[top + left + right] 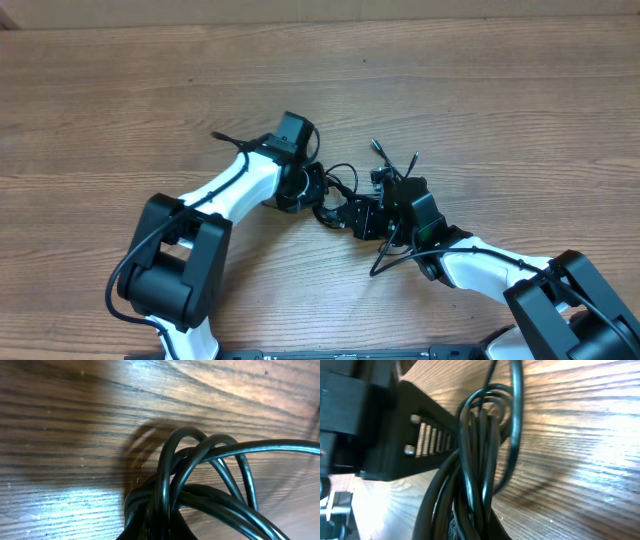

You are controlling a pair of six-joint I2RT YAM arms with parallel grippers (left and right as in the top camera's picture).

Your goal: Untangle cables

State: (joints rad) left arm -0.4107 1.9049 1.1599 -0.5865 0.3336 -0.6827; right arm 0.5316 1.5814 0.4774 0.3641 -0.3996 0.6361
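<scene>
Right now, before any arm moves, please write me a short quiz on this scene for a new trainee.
1. True or false: the cables lie in separate straight lines on the table.
2. What colour are the cables? A white, B black, C red.
3. Which is shut on the bundle: the left end effector, the right end effector, or both?
Key: 1 false, they form one tangled bundle; 2 B; 3 both, as far as the views show.
</scene>
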